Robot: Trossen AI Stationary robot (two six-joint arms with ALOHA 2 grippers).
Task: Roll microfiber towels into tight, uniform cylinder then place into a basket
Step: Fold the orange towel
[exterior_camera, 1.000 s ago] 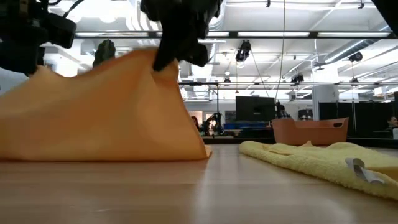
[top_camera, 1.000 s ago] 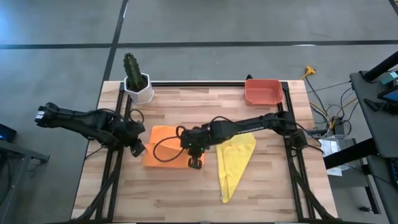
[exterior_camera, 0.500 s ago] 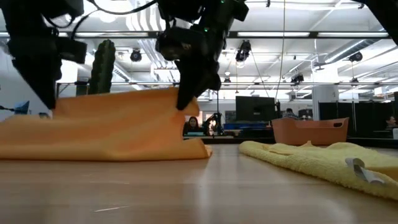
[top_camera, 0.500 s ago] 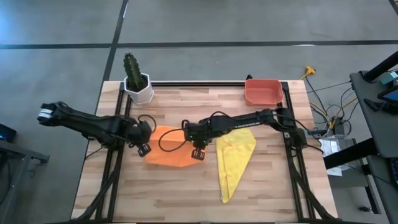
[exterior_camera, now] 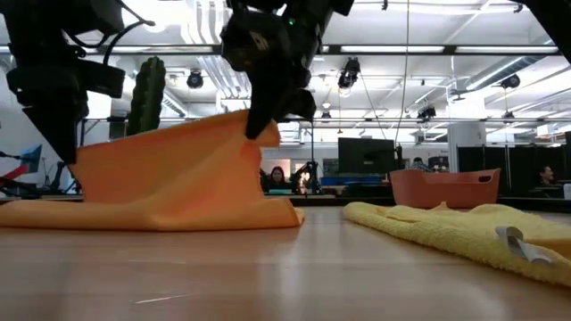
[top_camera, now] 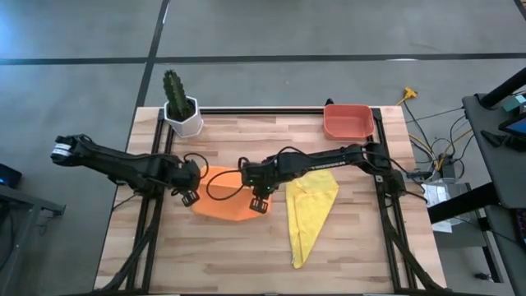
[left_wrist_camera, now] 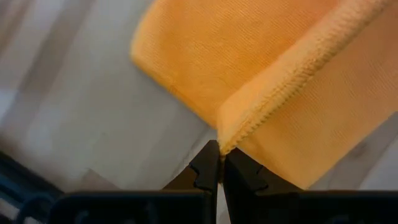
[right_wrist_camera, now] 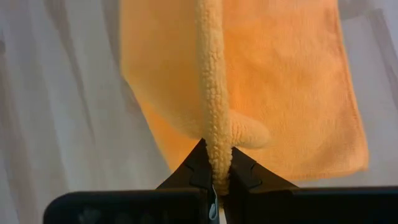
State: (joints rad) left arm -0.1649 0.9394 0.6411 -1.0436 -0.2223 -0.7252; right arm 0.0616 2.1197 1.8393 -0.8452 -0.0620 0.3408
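High view: the orange towel (top_camera: 223, 203) lies mid-table, its two lifted corners pinched by the left hand (top_camera: 189, 197) and right hand (top_camera: 259, 204), both clenched on its hem. Unequal pulling could slip a corner free, skewing the fold.

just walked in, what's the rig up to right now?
Both arms are working the orange towel near the middle of the table. The left hand is shut on one end of an edge and the right hand is shut on the other end, holding that side lifted while the rest lies on the wood. It isn't rolled yet. The yellow towel lies loosely folded beside it, untouched, and nothing shows inside the salmon-red basket at the far right corner.
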